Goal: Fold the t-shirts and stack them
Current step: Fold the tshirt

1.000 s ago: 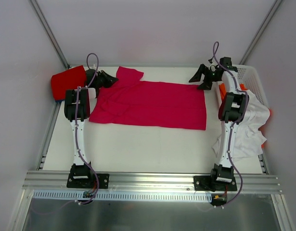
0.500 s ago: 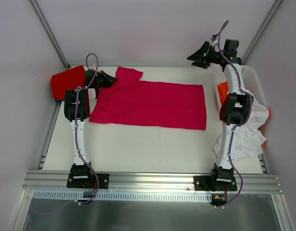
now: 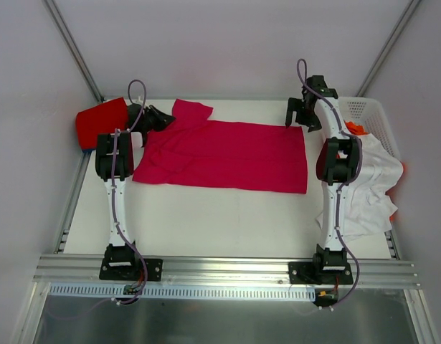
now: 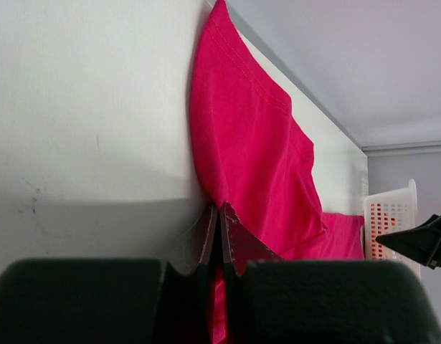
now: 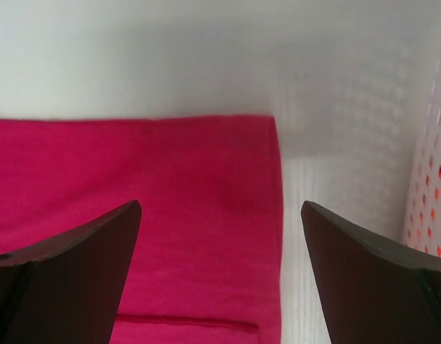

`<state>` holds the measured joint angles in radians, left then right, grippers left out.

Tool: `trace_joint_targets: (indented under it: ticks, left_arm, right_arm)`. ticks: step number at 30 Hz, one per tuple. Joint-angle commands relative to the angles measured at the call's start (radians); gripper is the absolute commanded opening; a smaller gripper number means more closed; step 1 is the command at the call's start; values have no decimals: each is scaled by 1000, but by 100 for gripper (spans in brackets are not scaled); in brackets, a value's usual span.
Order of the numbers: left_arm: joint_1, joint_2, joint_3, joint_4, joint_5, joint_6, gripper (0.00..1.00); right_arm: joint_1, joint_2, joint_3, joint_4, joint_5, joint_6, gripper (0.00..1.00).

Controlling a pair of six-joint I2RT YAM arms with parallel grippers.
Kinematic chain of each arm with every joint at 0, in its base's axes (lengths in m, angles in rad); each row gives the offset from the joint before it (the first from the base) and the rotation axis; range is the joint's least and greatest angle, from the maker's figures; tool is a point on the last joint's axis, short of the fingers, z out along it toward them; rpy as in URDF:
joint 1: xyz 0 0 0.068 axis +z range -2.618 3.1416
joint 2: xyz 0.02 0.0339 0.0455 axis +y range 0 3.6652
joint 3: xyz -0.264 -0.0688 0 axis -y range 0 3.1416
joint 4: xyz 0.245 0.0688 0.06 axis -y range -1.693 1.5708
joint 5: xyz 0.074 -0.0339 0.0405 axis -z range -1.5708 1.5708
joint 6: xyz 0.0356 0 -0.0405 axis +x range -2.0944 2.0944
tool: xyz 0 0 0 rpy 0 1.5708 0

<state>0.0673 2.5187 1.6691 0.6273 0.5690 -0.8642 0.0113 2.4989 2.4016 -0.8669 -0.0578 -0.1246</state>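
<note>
A large crimson-pink t-shirt (image 3: 227, 154) lies spread flat across the table, with one sleeve pointing to the far left. My left gripper (image 3: 161, 119) is shut on the cloth at its far left edge, beside that sleeve. In the left wrist view the closed gripper (image 4: 220, 208) has pink cloth (image 4: 256, 143) pinched between its fingers. My right gripper (image 3: 300, 117) hangs open over the shirt's far right corner. In the right wrist view the shirt corner (image 5: 177, 201) lies below the wide-apart gripper (image 5: 220, 208), untouched.
A folded red t-shirt (image 3: 102, 122) sits at the far left table edge. A white lattice basket (image 3: 372, 113) stands at the back right with orange cloth (image 3: 354, 129) in it. A white t-shirt (image 3: 371, 183) hangs over its near side. The back wall is close behind both grippers.
My right gripper lifted up toward the back wall, then came back down over the shirt's far right corner. The left arm and the shirt have not moved.
</note>
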Motion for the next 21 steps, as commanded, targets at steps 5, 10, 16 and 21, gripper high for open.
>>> trace_joint_targets:
  ticks: [5,10,16,21]
  left_arm:
    - [12,-58,-19,26,9,8,0]
    - [12,-61,-26,32,5,8,0]
    - [12,-63,-31,38,6,7,0]
    - [11,-66,-39,45,5,7,0]
  right_arm:
    - [-13,-49,-97,-147,279,-50,99]
    - [26,-19,-104,-123,282,-41,99]
    - [53,14,-102,-75,292,-27,100]
    - [49,35,-45,-37,311,-33,99]
